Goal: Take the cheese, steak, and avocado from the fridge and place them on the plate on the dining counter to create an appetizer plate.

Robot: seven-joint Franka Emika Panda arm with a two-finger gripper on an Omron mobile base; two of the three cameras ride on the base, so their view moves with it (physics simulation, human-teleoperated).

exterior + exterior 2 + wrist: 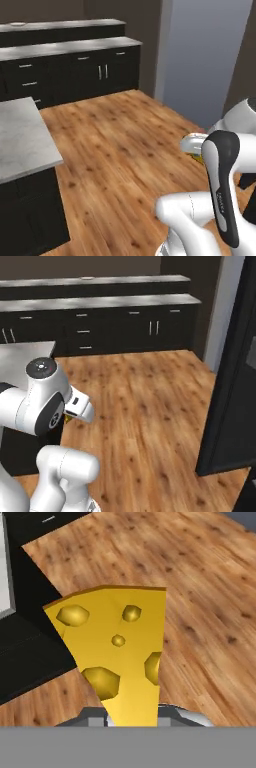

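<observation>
The two-finger gripper (133, 719) pinches the yellow-orange holed cheese wedge (117, 654), carried above the wooden plank floor (210, 602); keep the pinch firm and the wedge level during transit toward the plate.

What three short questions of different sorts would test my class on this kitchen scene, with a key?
1. True or false: the gripper is shut on the cheese.
2. Multiple choice: what lies below the cheese in the hand view? A. a red-rimmed dish B. the wooden floor C. a sink
3. Fill in: in the right base view, the tall black fridge stands at the ____ edge of the picture.

Key: 1 true; 2 B; 3 right.
</observation>
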